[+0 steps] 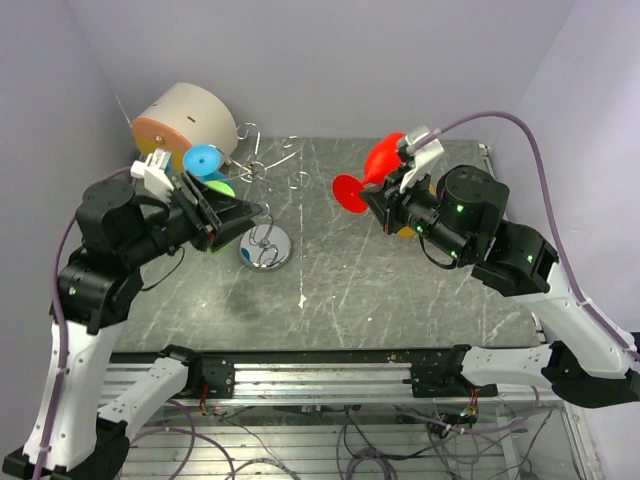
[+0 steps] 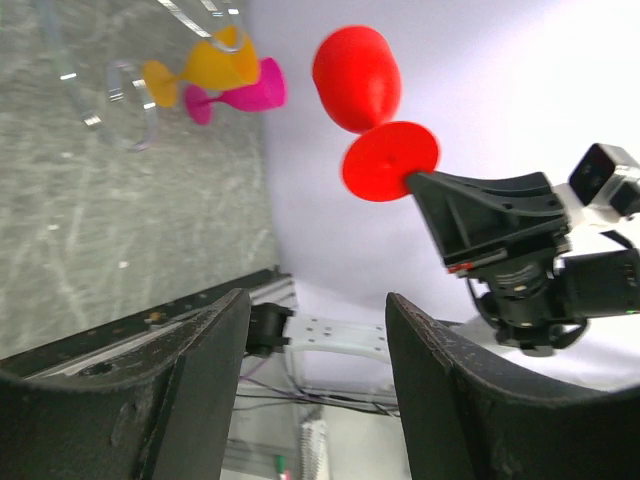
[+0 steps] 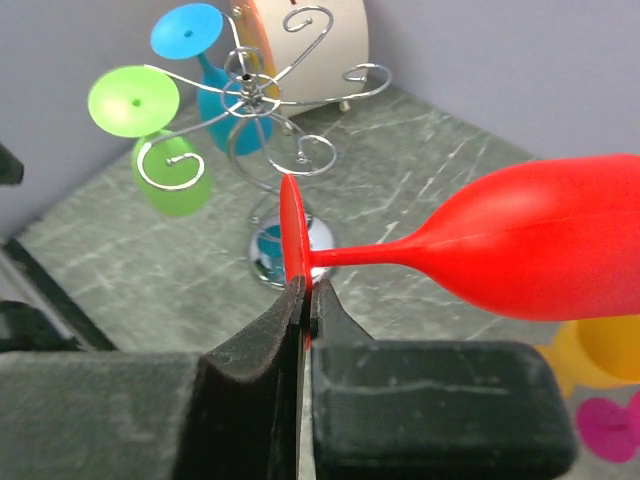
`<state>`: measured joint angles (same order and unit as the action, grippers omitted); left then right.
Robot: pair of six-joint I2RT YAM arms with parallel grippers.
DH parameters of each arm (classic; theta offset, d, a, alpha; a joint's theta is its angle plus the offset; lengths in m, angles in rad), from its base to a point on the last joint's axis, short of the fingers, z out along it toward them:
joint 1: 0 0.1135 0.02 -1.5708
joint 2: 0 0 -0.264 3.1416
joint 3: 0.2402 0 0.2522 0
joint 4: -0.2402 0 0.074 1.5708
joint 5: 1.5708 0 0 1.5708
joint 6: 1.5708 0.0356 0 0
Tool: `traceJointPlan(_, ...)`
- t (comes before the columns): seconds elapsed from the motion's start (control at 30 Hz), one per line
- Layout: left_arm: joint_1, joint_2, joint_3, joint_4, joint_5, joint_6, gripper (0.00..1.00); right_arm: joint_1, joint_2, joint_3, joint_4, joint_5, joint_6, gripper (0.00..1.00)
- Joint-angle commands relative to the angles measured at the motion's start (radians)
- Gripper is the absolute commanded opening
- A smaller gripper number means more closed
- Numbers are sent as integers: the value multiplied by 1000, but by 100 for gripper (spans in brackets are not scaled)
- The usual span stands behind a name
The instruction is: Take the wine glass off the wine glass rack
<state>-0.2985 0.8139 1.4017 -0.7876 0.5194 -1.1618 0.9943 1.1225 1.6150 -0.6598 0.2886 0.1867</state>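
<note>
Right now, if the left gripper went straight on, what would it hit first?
Nothing close: ahead of the left gripper the way looks free until the right arm's white link, though depth is unclear. The red wine glass sits off-line.

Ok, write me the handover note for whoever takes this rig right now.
Right hand: shut on the foot of the red wine glass, held in the air, clear of the wine glass rack.
Left hand: open, empty, beside the rack.
Blue glass and green glass hang on the rack; orange glass and pink glass lie on the table.
Done: red glass is off.
Left: probably set it down.
</note>
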Motion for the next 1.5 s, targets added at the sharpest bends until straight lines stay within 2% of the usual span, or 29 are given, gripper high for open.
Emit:
traceJointPlan(0.0,-3,56,41,150,177,-123,68,2,10,22,28,2,-318,0)
traceJointPlan(0.2,-3,59,-17,190,205,-189,68,16,-27,-80,211,-86,-534,0)
traceJointPlan(0.37,-4,39,-56,205,197,-217,67,42,-41,-118,273,-184,-631,0)
traceJointPlan(0.53,-4,40,-56,194,196,-216,67,141,-68,-181,373,-226,-763,0)
traceJointPlan(0.63,-4,38,-65,194,194,-223,67,231,-42,-186,398,-164,-843,0)
traceJointPlan(0.8,-4,23,-87,206,198,-240,66,424,11,-225,499,69,-1003,0)
traceJointPlan(1.03,-4,-30,-107,172,194,-254,66,550,46,-343,742,303,-1230,0)
traceJointPlan(1.2,-3,-79,-136,118,173,-246,66,586,1,-450,953,345,-1351,0)
traceJointPlan(1.47,-3,-112,-178,119,176,-276,66,625,16,-523,1091,368,-1466,0)
